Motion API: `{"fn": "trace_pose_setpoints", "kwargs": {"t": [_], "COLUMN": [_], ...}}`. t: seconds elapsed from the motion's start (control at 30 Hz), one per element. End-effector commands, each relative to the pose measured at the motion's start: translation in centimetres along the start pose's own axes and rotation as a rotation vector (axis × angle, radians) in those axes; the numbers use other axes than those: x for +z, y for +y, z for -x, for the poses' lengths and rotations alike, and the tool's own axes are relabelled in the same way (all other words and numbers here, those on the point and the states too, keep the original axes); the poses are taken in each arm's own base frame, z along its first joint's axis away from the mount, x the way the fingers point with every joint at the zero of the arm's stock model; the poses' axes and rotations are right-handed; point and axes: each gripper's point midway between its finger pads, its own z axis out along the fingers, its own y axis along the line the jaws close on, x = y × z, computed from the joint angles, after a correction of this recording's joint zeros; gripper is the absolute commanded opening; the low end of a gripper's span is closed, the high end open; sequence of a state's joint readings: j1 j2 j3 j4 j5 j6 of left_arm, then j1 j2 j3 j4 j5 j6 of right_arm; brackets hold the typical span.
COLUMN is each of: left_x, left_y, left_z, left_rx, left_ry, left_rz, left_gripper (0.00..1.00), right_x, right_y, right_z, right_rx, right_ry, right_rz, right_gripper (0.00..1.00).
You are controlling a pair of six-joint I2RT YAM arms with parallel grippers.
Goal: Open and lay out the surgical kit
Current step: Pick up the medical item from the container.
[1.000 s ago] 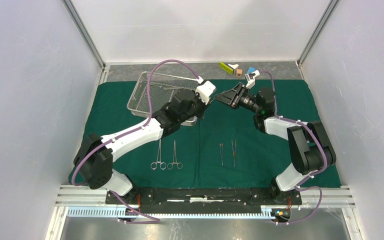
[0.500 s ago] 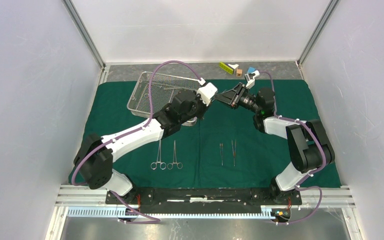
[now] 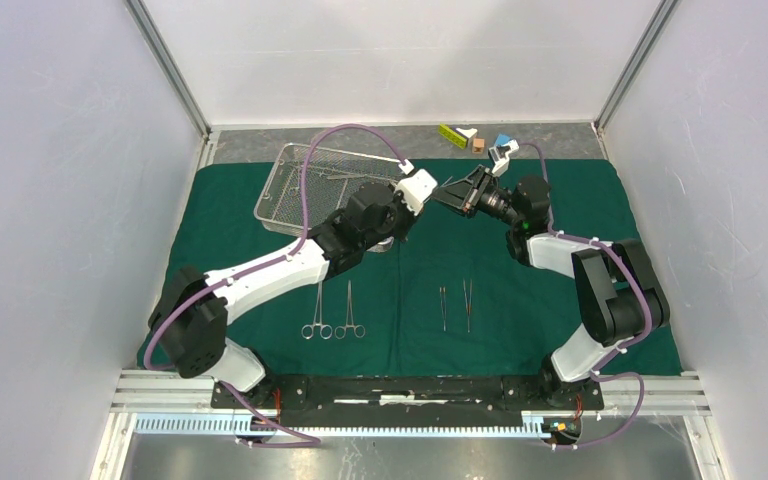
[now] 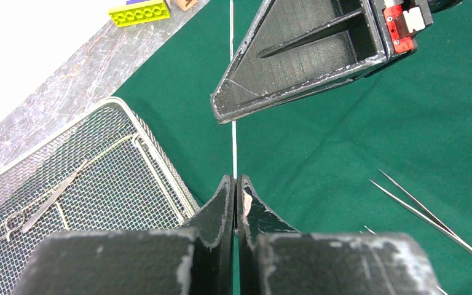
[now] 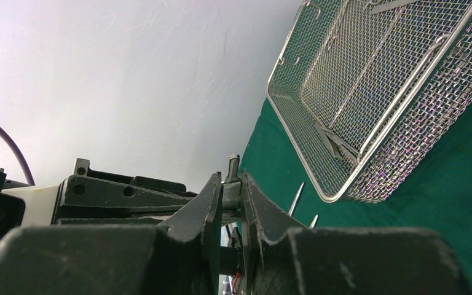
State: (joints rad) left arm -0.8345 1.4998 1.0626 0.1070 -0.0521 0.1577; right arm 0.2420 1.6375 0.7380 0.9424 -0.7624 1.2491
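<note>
The dark green drape [image 3: 240, 215] lies spread flat, with the wire-mesh tray [image 3: 295, 180] on its far left. Two ring-handled clamps [image 3: 332, 312] and two tweezers [image 3: 456, 306] lie in a row near the front. Above mid-cloth my left gripper [image 3: 422, 203] and right gripper [image 3: 450, 195] meet tip to tip. The left gripper [image 4: 235, 184] is shut on a thin steel instrument [image 4: 233, 144] seen edge-on. The right gripper [image 5: 232, 181] has its jaws pressed on the same instrument [image 5: 232, 192]. Another instrument [image 4: 49, 203] lies in the tray [image 4: 153, 160].
Small yellow-green, brown and blue blocks [image 3: 472, 137] sit on the grey strip behind the drape. White walls close in the cell on three sides. The laid-out tweezers [image 4: 424, 212] lie on the cloth to the right of the left gripper.
The right gripper's jaws have closed in onto the steel instrument. The left gripper is still shut on the instrument.
</note>
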Motion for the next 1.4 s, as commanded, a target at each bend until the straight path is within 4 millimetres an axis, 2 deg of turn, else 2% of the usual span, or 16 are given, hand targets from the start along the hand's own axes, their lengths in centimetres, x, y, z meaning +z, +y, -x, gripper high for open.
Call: {"fn": "trace_pose_setpoints", "kwargs": {"t": [0.0, 0.13, 0.2, 0.27, 0.43, 0.53, 0.67, 0.77, 0.83, 1.07, 1.17, 1.37], "left_x": [0.3, 0.3, 0.3, 0.2, -0.5, -1.3, -2.5, -3.2, -3.6, -4.4, -4.3, -3.6], "left_y": [-0.6, -0.7, -0.6, -0.7, -1.0, -1.4, -1.0, 0.1, 0.9, 2.1, 2.4, 2.3], "left_z": [1.1, 1.2, 1.3, 1.5, 2.8, 3.8, 4.5, 5.1, 5.6, 6.3, 5.7, 4.9], "left_rx": [0.068, 0.074, 0.071, 0.066, 0.057, 0.053, 0.033, 0.005, -0.013, -0.046, -0.055, -0.081], "left_ry": [-0.043, -0.045, -0.047, -0.054, -0.092, -0.119, -0.135, -0.15, -0.16, -0.164, -0.152, -0.129], "left_rz": [-0.012, -0.013, -0.012, -0.017, -0.044, -0.084, -0.106, -0.092, -0.076, -0.052, -0.037, -0.036], "left_gripper": [0.02, 0.02, 0.06, 0.15, 0.46, 0.57, 0.75, 0.87, 0.99, 1.0, 1.0, 1.0], "right_x": [0.1, 0.0, -0.1, -0.3, -1.5, -2.5, -4.9, -8.3, -10.7, -18.0, -20.1, -22.9], "right_y": [1.7, 1.8, 1.8, 1.5, 0.1, -0.6, -2.3, -3.4, -4.1, -6.7, -7.3, -8.6], "right_z": [0.8, 0.9, 0.9, 1.0, 1.3, 1.9, 3.4, 4.2, 4.0, 1.9, 1.4, 0.6], "right_rx": [-0.062, -0.066, -0.074, -0.089, -0.142, -0.203, -0.367, -0.518, -0.565, -0.708, -0.738, -0.721], "right_ry": [-0.017, -0.021, -0.023, -0.03, -0.05, -0.06, -0.052, -0.039, -0.029, 0.14, 0.229, 0.389], "right_rz": [0.057, 0.06, 0.059, 0.036, -0.052, -0.117, -0.322, -0.488, -0.581, -0.861, -0.94, -1.06], "right_gripper": [0.13, 0.07, 0.03, 0.0, 0.0, 0.0, 0.0, 0.0, 0.01, 0.02, 0.0, 0.0]}}
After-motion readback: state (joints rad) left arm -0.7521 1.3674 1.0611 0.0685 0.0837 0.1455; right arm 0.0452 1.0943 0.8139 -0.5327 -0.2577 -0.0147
